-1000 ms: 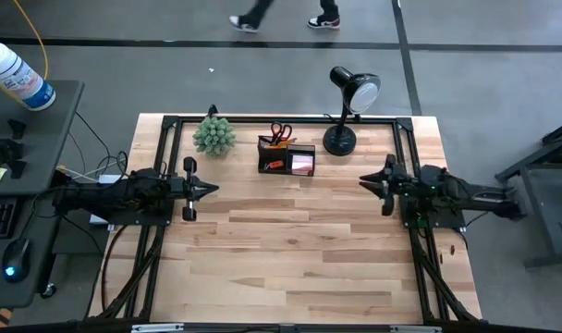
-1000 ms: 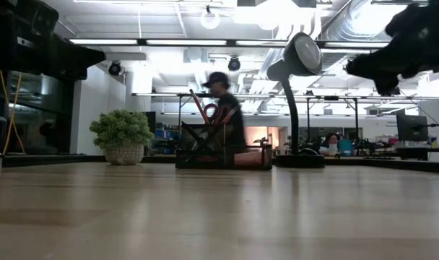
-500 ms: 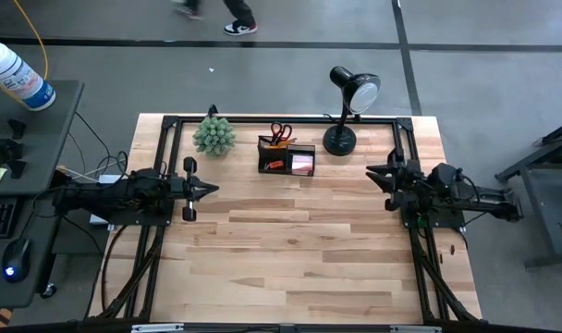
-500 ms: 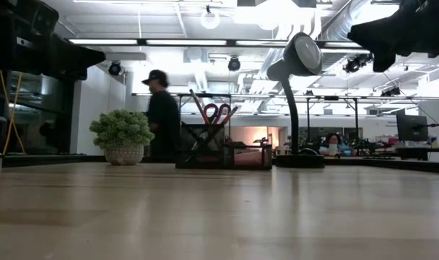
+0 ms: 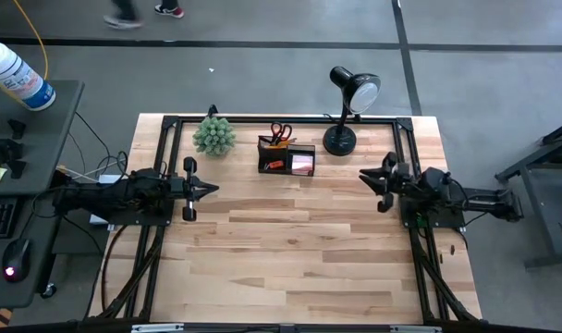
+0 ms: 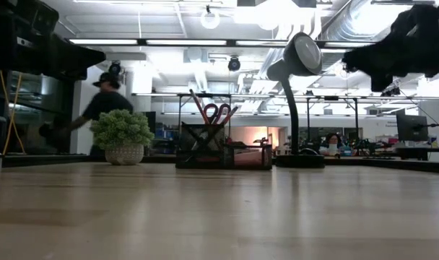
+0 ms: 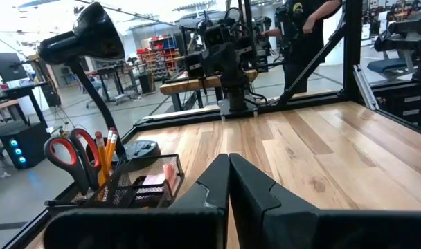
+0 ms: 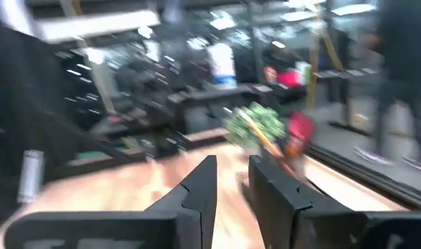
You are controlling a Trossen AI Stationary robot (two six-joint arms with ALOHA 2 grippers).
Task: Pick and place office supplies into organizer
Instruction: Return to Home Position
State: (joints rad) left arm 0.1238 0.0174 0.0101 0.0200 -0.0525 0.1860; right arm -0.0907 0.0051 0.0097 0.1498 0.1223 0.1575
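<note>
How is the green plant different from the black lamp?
The plant is green, round and spiky; the lamp is black and smooth. The plant sits low; the lamp rises much taller on a bent neck. The plant stands on the left arm's side of the organizer, the lamp on the right arm's side. Both stand at the far edge of the table, beside the organizer.

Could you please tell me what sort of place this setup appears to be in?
Probably a robotics lab or workshop: a black-framed wooden table carries two robot arms, exposed ceiling ducts run overhead, and workbenches stand in the room behind.
</note>
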